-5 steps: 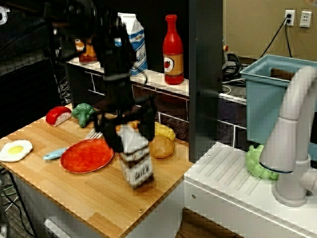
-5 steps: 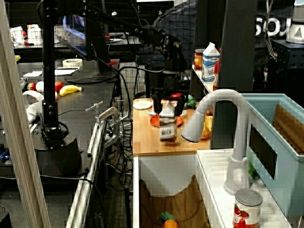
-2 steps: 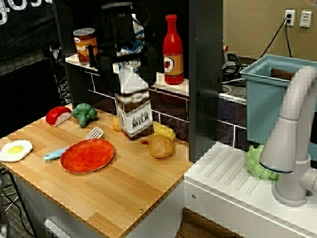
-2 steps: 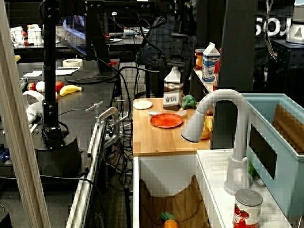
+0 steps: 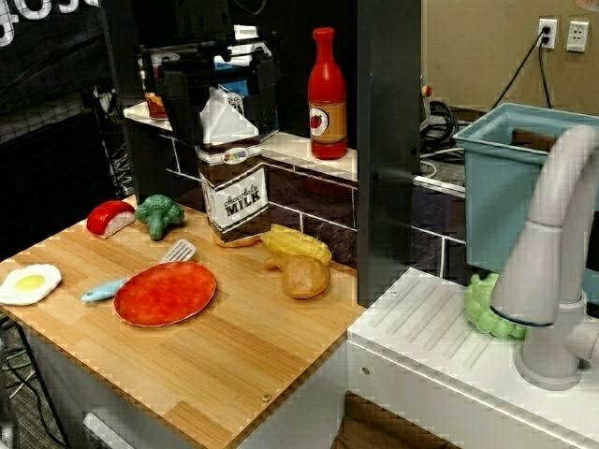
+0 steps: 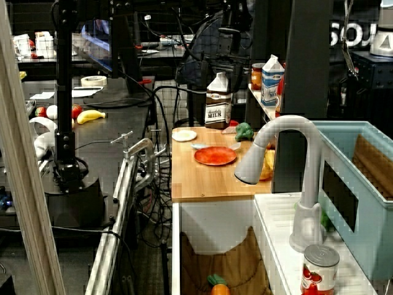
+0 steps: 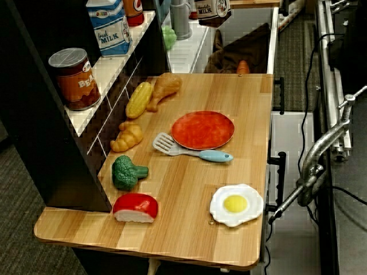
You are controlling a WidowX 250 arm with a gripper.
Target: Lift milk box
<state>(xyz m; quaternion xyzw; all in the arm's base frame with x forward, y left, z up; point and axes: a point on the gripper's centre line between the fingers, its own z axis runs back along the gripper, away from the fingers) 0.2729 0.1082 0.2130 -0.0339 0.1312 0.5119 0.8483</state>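
A: Start at the left of the front view. What lies on the worktop (image 5: 234, 365)?

B: A fried egg (image 5: 29, 282) sits at the left edge. Further back, a red-and-white sushi piece (image 5: 109, 217) lies beside a broccoli floret (image 5: 160, 215). Nearer the front, a spatula with a light blue handle (image 5: 134, 276) touches the rim of a round red plate (image 5: 165, 293).

A: And the milk box?

B: The milk box (image 5: 230, 173) hangs upright in the air above the back of the worktop, clear of the wood, its white "MILK" label facing forward. In the side view it floats well above the plate, level with the shelf.

A: What holds it?

B: The tool (image 5: 218, 86), dark and blurred, is pinching the white peaked top from both sides.

A: Anything beneath it?

B: A croissant (image 7: 127, 137) against the back edge, just under the box. To its right lie a corn cob (image 5: 297, 245) and a drumstick (image 5: 301, 276), touching each other.

A: And the shelf behind?

B: A bean can (image 7: 75, 78) at its left end, then a blue-and-white milk carton (image 7: 109, 25), then a red ketchup bottle (image 5: 328, 96). Right of the worktop stands a white faucet (image 5: 552, 262) over a sink counter, with a light blue bin (image 5: 505, 178) behind.
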